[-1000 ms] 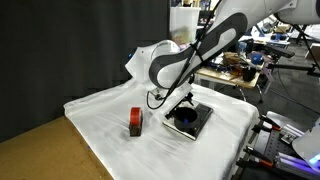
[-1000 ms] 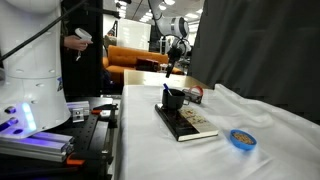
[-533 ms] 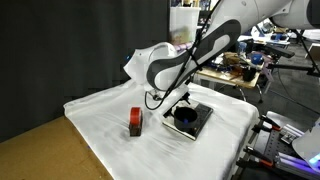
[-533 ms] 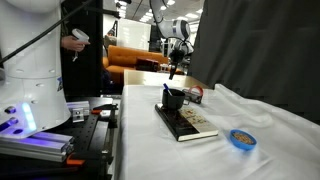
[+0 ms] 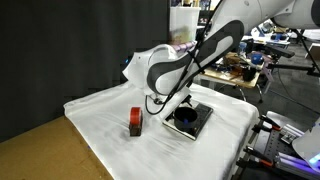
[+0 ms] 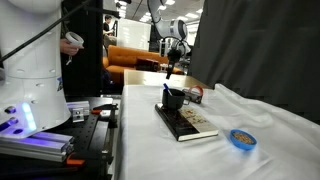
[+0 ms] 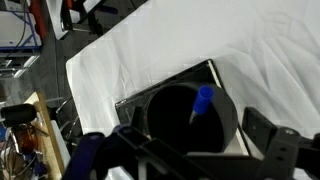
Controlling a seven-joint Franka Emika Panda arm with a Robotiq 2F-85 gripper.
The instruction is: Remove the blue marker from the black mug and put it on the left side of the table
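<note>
Claw: two-finger Robotiq gripper (image 7: 190,150), jaws apart, hung over the round black mug (image 7: 160,120).
Marker: we saw the slim blue marker (image 7: 203,100) standing inside that mug, in the wrist view and an exterior view.

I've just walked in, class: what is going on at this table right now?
The robot arm's gripper hangs above the black mug, with its jaws open in the wrist view. The mug stands on a flat black slab on the white-draped table. The blue marker leans inside the mug, not yet grasped. A red-brown block and a small blue bowl lie apart on the cloth.
</note>
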